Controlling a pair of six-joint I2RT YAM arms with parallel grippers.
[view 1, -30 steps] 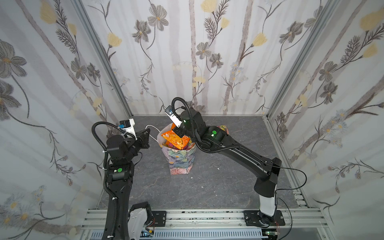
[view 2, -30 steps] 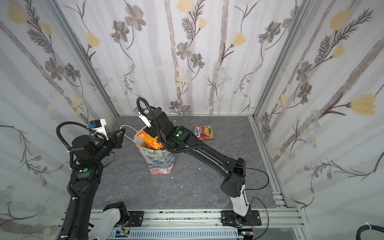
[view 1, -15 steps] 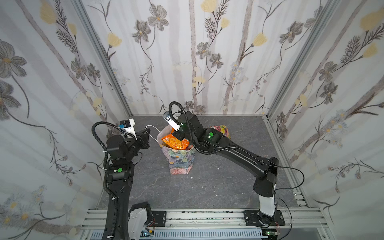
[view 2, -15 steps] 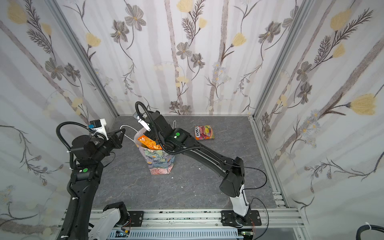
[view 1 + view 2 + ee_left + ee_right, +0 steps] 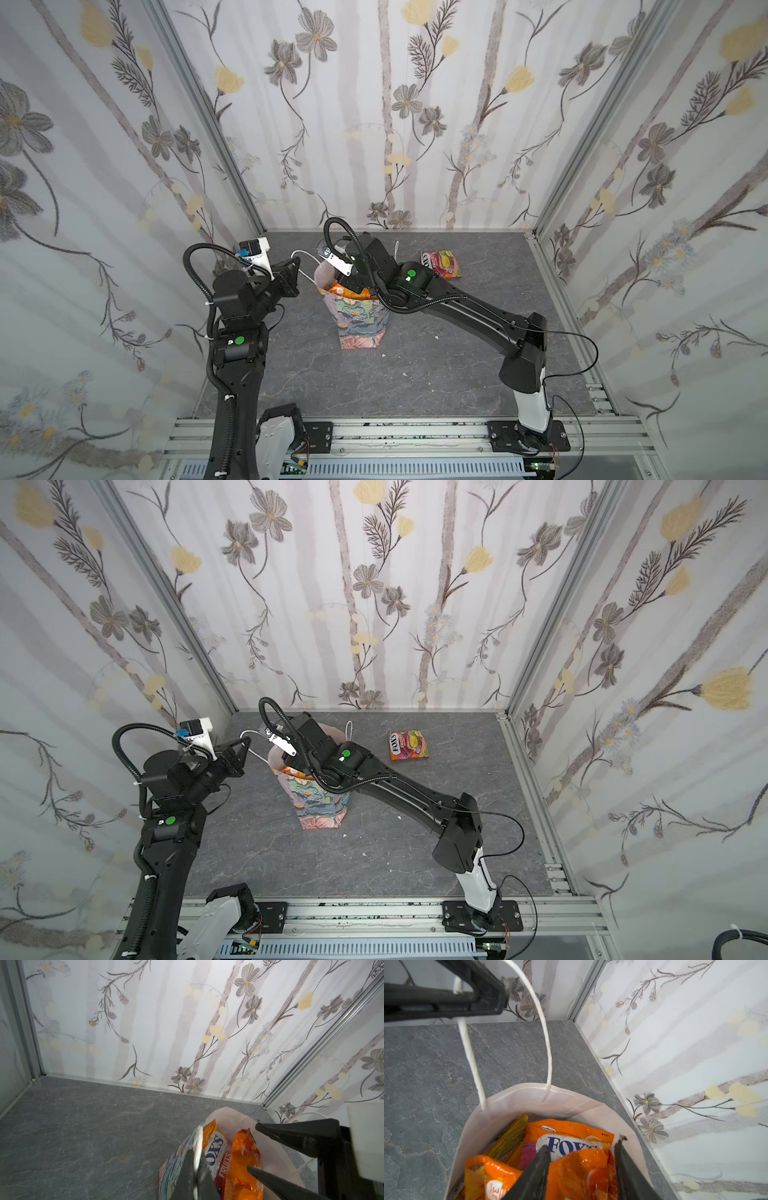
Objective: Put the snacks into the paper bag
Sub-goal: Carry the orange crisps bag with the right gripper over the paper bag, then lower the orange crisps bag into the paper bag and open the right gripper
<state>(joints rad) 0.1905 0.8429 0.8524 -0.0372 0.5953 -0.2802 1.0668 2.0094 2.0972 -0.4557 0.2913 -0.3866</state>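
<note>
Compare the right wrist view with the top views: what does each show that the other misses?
Only the right wrist view: which packs lie inside, a glossy orange FOX'S pouch beside a yellow pack, with the right pincer open over them.
Only the top views: a glossy red-orange FOX'S pouch lying alone on the grey stone-look table, behind the right arm.
Both: the floral paper bag, its white cord handle clamped in the shut left pincer.
</note>
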